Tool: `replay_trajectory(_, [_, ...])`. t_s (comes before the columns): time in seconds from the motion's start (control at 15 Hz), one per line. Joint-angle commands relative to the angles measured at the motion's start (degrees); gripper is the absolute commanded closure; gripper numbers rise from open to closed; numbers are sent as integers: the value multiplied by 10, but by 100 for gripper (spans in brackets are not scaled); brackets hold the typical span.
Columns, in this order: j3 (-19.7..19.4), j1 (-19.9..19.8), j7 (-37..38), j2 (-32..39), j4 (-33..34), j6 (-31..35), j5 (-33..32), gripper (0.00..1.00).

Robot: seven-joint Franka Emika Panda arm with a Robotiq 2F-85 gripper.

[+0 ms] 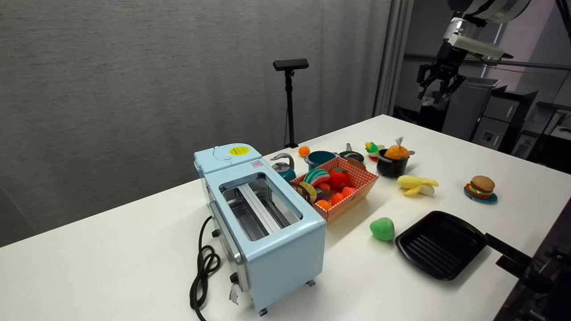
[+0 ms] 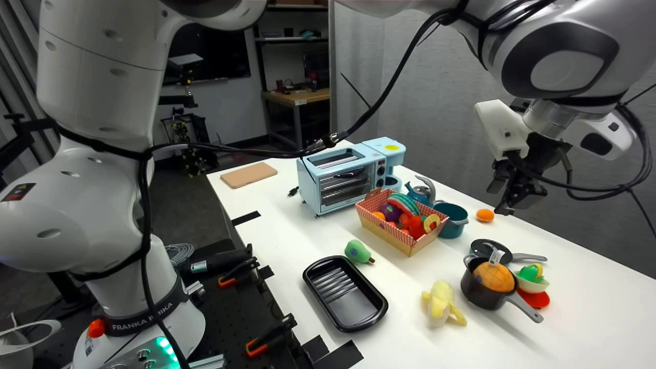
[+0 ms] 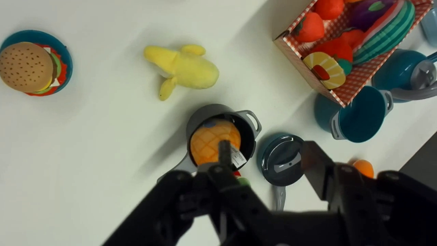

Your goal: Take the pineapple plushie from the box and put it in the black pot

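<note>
1. The pineapple sits inside the black pot, near the middle of the wrist view; in both exterior views its top rises above the rim
2. The fingers are spread wide and hold nothing; 1 of them overlaps the pineapple in the wrist view
3. In an exterior view the arm holds them at the upper right, well above the surface
4. At the upper right of the wrist view is the box, holding a watermelon slice, a purple toy, a yellow slice and red toys
5. The teal pot stands just beside the box, the kettle at the right edge, and the small pan between the 2 pots
6. The banana lies near the black pot, above it in the wrist view; the burger rests on a teal plate at the upper left
7. In an exterior view the toaster fills the lower middle, with a green toy and the grill pan to its right
8. In an exterior view an orange lies right of the middle, and a bowl stands lower down
</note>
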Motion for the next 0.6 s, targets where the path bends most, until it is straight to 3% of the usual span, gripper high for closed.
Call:
replay_trajectory(0.0, [-1, 9, -1, -8, -6, -18, -6, 11])
replay_trajectory(0.07, [0, 11, 0, -9, -7, -18, -7, 2])
replay_trajectory(0.13, [0, 13, 0, -9, -8, -19, -8, 0])
replay_trajectory(0.53, [0, 23, 4, -28, -32, -24, -14, 0])
